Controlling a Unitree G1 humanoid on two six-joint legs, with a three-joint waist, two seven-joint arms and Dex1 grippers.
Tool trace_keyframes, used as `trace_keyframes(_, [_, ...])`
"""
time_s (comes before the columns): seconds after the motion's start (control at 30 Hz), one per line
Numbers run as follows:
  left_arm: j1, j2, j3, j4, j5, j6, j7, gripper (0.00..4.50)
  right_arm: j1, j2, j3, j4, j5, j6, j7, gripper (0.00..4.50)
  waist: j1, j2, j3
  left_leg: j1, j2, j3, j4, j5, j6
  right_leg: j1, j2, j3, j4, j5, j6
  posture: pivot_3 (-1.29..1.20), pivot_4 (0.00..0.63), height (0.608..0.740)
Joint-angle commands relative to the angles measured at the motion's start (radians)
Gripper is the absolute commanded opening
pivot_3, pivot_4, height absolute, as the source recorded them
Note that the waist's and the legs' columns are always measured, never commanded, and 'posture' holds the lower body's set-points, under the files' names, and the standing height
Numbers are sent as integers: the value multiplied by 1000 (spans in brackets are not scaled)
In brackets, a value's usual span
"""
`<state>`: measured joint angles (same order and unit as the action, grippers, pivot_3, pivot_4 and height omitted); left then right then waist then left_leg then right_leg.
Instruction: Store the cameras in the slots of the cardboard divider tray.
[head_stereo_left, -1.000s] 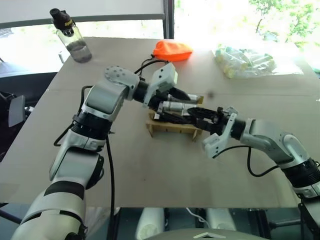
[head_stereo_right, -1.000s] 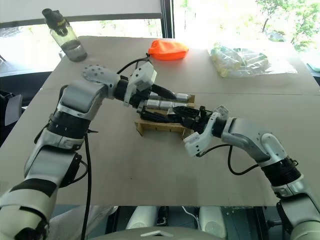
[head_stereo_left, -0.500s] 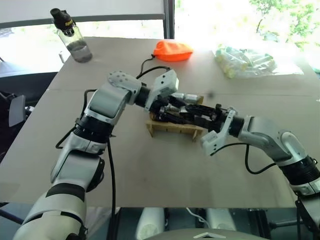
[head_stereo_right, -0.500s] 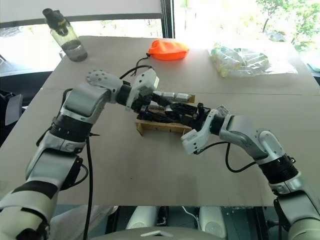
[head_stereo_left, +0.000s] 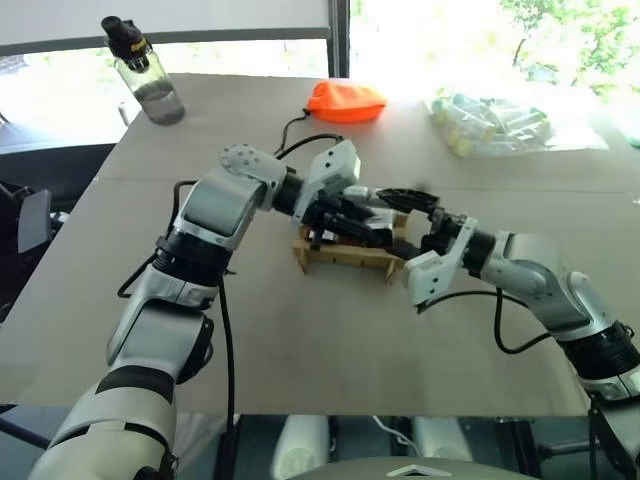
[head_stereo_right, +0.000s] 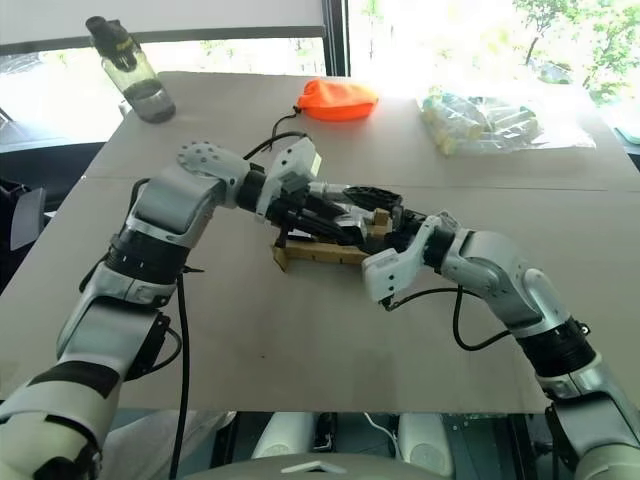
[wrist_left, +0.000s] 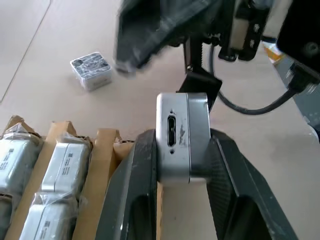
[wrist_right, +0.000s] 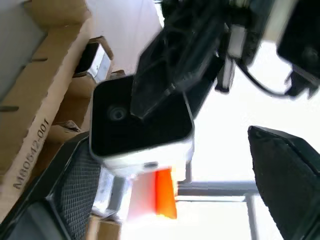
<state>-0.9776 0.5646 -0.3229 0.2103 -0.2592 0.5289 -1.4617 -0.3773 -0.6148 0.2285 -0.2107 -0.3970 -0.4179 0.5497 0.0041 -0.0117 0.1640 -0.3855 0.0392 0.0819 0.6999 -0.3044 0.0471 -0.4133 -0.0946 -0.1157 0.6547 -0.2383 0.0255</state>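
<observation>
At the centre of the left eye view the two grippers meet over the tray (head_stereo_left: 345, 256), which sits on the desk (head_stereo_left: 300, 340); the left gripper (wrist_left: 182, 150) is pinching a camera (wrist_left: 182, 137), its two black fingers (wrist_left: 140, 170) pressed against the silver block's sides, the port end of the block facing the left wrist camera; the right gripper (head_stereo_left: 408, 203) is spread, one finger (wrist_right: 75, 185) lying against the camera's side and the other finger standing well apart from it at the lower right of the right wrist view; in that view the held camera's black face shows, with the left gripper's dark fingers clamped over it; the tray's slots at the lower left of the left wrist view hold wrapped cameras (wrist_left: 65, 160), side by side between cardboard strips; another camera (wrist_left: 91, 70) lies alone on the desk at the upper left of the left wrist view, well apart from the tray; an orange pouch (head_stereo_left: 345, 101) lies at the upper centre of the left eye view; a bag of pale cylinders (head_stereo_left: 490, 122) lies at the upper right; a bottle (head_stereo_left: 145, 75) stands at the upper left.
</observation>
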Motion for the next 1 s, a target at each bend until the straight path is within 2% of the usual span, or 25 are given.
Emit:
trace_keyframes(0.03, [-15, 8, 42, 21, -3, -96, -14, 734, 153, -2, -90, -156, 312, 220, 98, 4500, 8, 0, 0, 0, 0, 0, 0, 0, 0, 0, 0, 0, 0, 0, 0, 0, 150, 726])
trace_keyframes(0.13, [-19, 1, 59, 68, -3, -187, -23, 734, 351, -15, -146, -313, 591, 520, 170, 4500, 13, 0, 0, -1, 0, -2, 0, 0, 0, 1, 0, -2, -1, 0, 0, 0, 150, 726])
trace_keyframes(0.2, [-25, -3, 55, 116, 25, -256, -17, 734, 420, 26, -197, -366, 744, 627, 140, 4500, 11, 0, 0, -1, 0, -3, 1, 0, 0, 1, 0, -3, -1, 0, 0, 0, 150, 726])
trace_keyframes(0.3, [-37, -15, 49, 197, 58, -331, -19, 734, 556, 76, -259, -373, 894, 630, 166, 4500, 10, 0, 0, 2, -1, -2, 1, 0, 0, 3, 0, -1, 1, 0, 0, 0, 150, 726])
trace_keyframes(0.43, [-54, -34, 44, 280, 99, -400, -20, 734, 639, 140, -317, -358, 1018, 599, 204, 4500, 9, 0, 0, 2, -1, -4, 1, 0, 1, 4, 1, -2, 1, 0, 0, 0, 150, 726])
trace_keyframes(0.63, [-74, -47, 18, 369, 166, -477, -42, 734, 713, 165, -334, -275, 979, 426, 331, 4500, 11, 0, 0, 1, -2, -4, 1, -1, 2, 3, 1, -2, 0, 0, 0, 0, 150, 726])
trace_keyframes(1.0, [-88, -41, 7, 447, 236, -526, -54, 734, 719, 169, -317, -205, 949, 305, 420, 4500, 10, 0, 0, 1, -1, -4, 1, -1, 2, 3, 1, -2, 1, 0, 0, 0, 150, 726])
